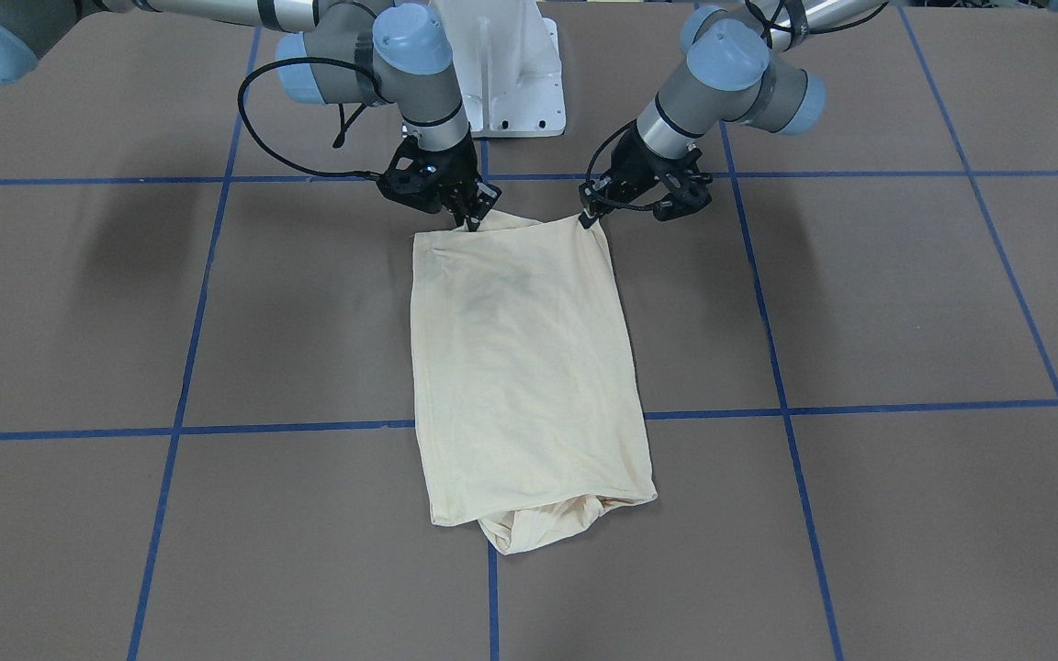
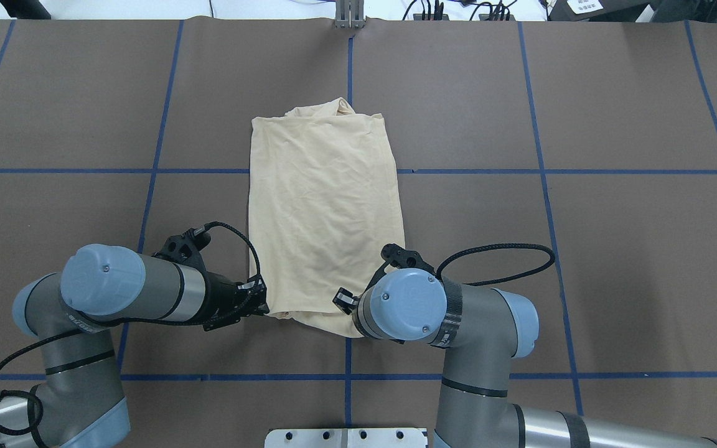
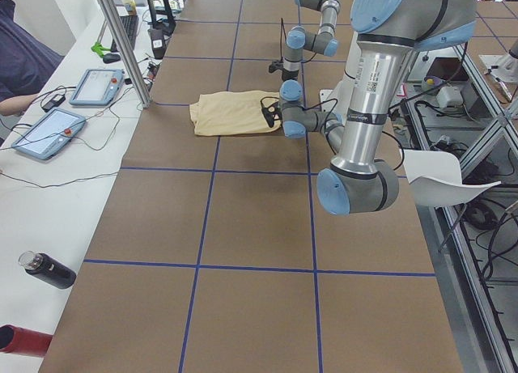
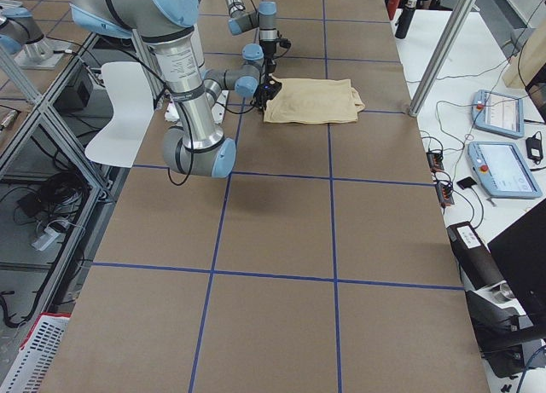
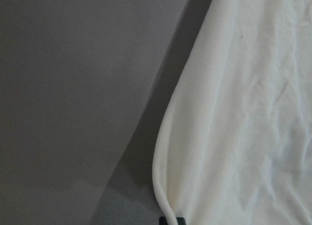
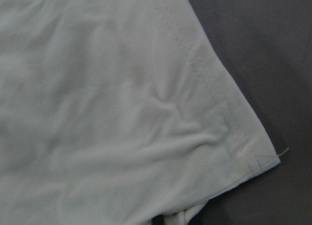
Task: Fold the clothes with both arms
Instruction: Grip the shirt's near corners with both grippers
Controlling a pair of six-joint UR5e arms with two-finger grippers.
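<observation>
From over the robot's shoulders, the left arm [image 2: 122, 292] lies low along the brown, blue-taped table [image 2: 582, 249]. Its left gripper [image 2: 263, 305] meets the near left corner of the shirt [image 2: 324, 211]. The fingers are hard to read from there. The camera across the table shows them better: the tips are drawn together on the corner, which stands slightly off the surface. That arm's wrist camera gives only a rounded edge of pale cloth over the table and a sliver of black fingertip at the bottom.

The shirt lies mid-table as a long cream rectangle, running away from the robot across a blue tape line. At its far end some bunched fabric pokes out from under the folded layer, clearest from the front camera.

The right arm [image 2: 458, 311] bends over the near right corner, and from overhead its blue wrist cap mostly hides the right gripper [image 1: 472, 218]. The front view shows it part open at the shirt's edge, with a small peak of cloth standing up at the tips. Its wrist camera shows a stitched hem corner that no other view resolves.

Only the two end views take in a tablet [image 3: 97, 86] and a black bottle [image 3: 47, 269] on the white bench beside the table.
</observation>
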